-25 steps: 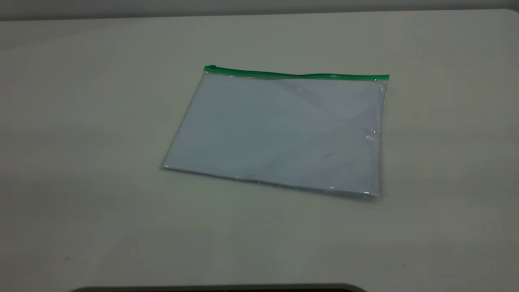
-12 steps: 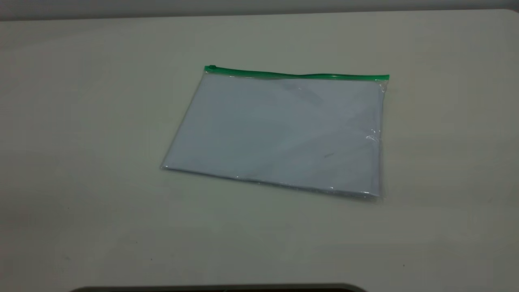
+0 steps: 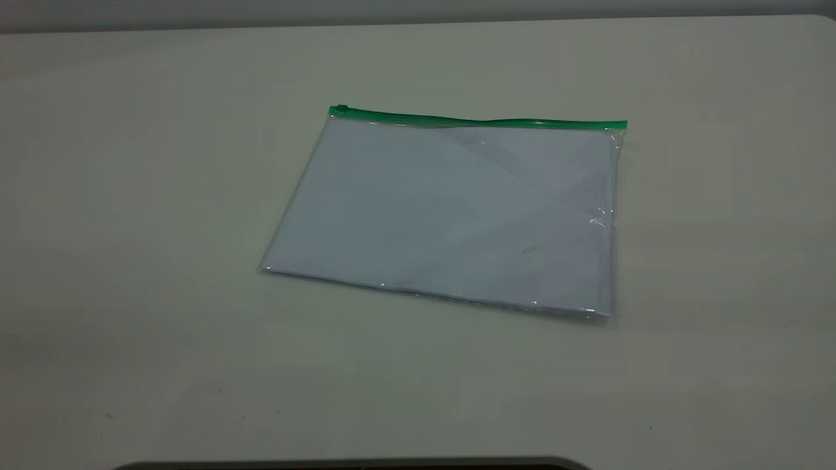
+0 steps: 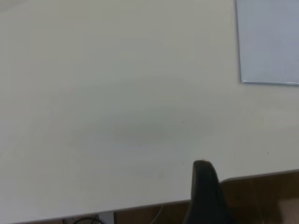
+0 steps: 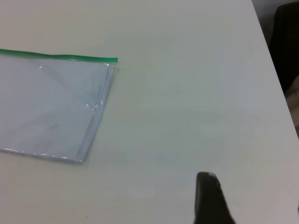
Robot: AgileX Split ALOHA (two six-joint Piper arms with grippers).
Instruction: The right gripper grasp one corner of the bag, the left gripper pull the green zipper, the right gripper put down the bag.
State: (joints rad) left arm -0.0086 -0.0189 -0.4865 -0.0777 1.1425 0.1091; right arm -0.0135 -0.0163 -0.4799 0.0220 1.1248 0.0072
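A clear plastic bag (image 3: 450,215) with white paper inside lies flat on the table. The green zipper (image 3: 477,121) runs along its far edge, with the slider tab (image 3: 339,109) at the left end. The corner of the bag (image 3: 620,127) is at the strip's right end, where the side edge is wrinkled and glossy. Neither gripper shows in the exterior view. The right gripper (image 5: 207,179) shows as a black tip over bare table, well away from that corner (image 5: 113,61) and the bag (image 5: 46,107). The left gripper (image 4: 202,167) shows as a black tip near the table's edge, far from the bag (image 4: 268,42).
The pale table (image 3: 130,196) extends all round the bag. Its edge shows in the left wrist view (image 4: 257,176) with brown floor beyond, and in the right wrist view (image 5: 268,46). A dark curved object (image 3: 353,465) lies at the near edge in the exterior view.
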